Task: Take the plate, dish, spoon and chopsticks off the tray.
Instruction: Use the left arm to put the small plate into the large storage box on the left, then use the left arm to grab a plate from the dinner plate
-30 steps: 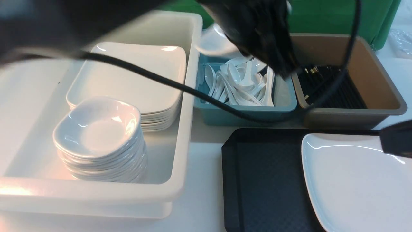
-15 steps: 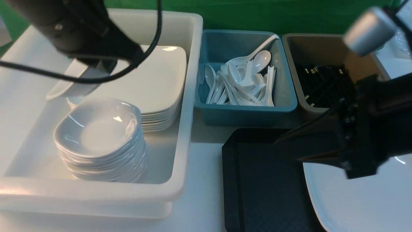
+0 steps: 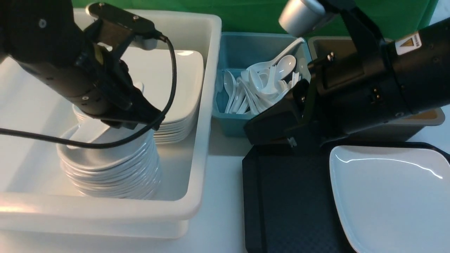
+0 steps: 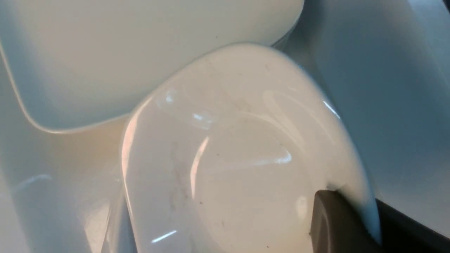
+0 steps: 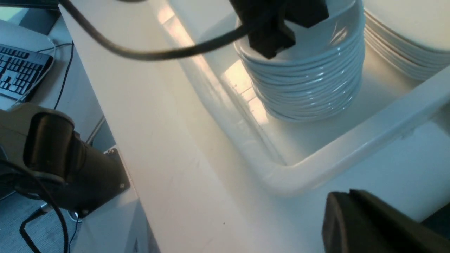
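Clamps the left jaws on the rim of a small dish (image 4: 242, 158); holds that dish at the top of the dish stack (image 3: 112, 172), resting or just clear cannot be told; sets both inside the white tub (image 3: 200, 158), left of the tray (image 3: 288, 203) on the tabletop (image 3: 225, 211); hangs the left arm (image 3: 63, 66) over the tub, its cable (image 3: 172, 77) looping on the tray side. Stacks a plate pile (image 3: 175, 88) in the same tub, farther back than the tray's far edge. Presses the right jaws together, above the tray's far left corner; stretches the right arm (image 3: 386, 80) across the tray's far edge. Carries the plate (image 3: 390, 200) flat on the tray's right half, cut off by the front view's edge; shows diamond texture on the tray's left half. Places a teal bin (image 3: 228, 128) just beyond the tray's far left corner; fills it with a spoon heap (image 3: 253, 95), one spoon (image 3: 286, 64) on top, handle leaning up toward the bin's far corner. Tucks a brown tub (image 3: 430, 118) beyond the tray's far right, mostly behind the right arm.
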You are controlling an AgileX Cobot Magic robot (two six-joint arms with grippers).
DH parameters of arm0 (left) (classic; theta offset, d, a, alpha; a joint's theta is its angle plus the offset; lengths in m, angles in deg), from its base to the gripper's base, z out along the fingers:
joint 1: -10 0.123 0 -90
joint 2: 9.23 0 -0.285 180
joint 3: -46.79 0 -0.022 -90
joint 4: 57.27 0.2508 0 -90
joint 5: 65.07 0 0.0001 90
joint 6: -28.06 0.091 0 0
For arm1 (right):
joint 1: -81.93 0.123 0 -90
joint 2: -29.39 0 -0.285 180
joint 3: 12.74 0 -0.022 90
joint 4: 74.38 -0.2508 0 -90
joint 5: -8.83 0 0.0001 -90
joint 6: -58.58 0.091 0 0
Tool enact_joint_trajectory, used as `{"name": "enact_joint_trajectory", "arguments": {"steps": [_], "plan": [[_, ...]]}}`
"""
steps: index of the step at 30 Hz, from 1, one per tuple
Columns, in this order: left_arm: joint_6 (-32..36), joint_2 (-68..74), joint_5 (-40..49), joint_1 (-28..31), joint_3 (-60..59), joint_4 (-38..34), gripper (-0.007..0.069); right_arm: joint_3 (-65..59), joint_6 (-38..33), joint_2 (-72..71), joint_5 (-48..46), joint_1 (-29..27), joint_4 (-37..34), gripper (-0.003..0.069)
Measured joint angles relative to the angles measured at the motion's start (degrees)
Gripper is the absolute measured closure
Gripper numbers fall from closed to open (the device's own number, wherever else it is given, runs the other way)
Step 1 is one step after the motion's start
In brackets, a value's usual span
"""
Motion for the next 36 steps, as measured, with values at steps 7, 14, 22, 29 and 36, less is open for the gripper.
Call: {"name": "enact_joint_trajectory", "arguments": {"steps": [7, 14, 22, 29, 36], "plan": [[2.7, 0.0, 1.6, 0.0, -0.3, -2.5, 0.0433, 0.4, 0.0, 0.0, 2.5, 0.0, 0.1, 0.0631], [2.7, -2.8, 2.9, 0.0, -0.3, -2.7, 0.0194, 0.5, 0.2, 0.0, 3.7, 0.0, 2.1, 0.0629], [2.9, -7.0, -0.1, -1.4, 4.1, -13.5, 0.0274, 2.8, 9.3, -4.8, -1.0, -7.3, 19.4, 0.0623], [2.4, 0.3, -0.7, -12.5, 12.2, -17.3, 0.0606, 2.9, 12.0, -12.1, -13.1, -20.2, 28.5, 0.0622], [1.4, 16.5, 0.5, -18.7, 26.3, -21.1, 0.0624, 2.2, 13.7, -19.0, -17.9, -28.6, 30.0, 0.0622]]}}
